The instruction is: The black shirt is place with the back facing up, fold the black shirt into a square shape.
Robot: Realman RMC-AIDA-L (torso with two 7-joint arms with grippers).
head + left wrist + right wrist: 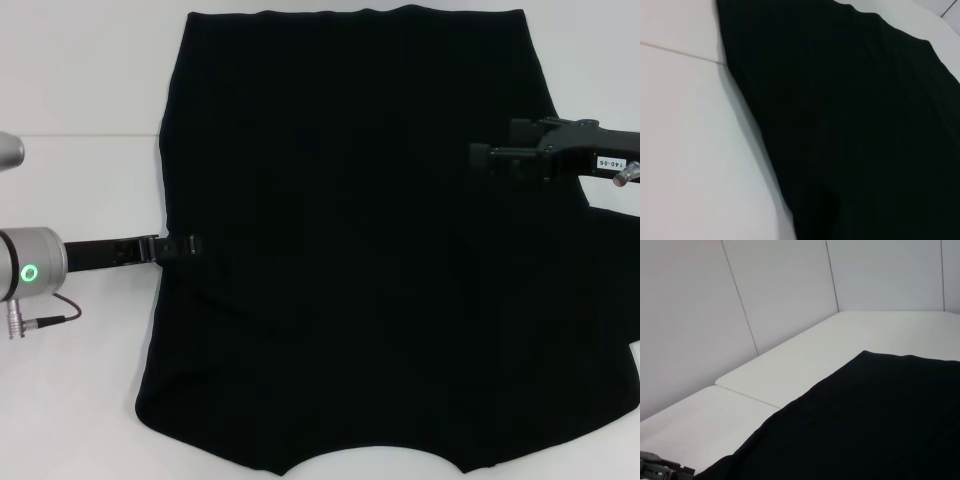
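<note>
Black shirt [360, 250] spread flat on white table [70, 400], collar end at near edge, hem toward far edge, no lettering visible. Left gripper [185, 245] at shirt's left edge, touching fabric; finger state cannot tell. Right gripper [485, 158] over shirt's right side; fingers open.

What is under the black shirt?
The white table shows around the black shirt. Whatever else lies beneath is covered. Left gripper is at its edge, right gripper above it.
</note>
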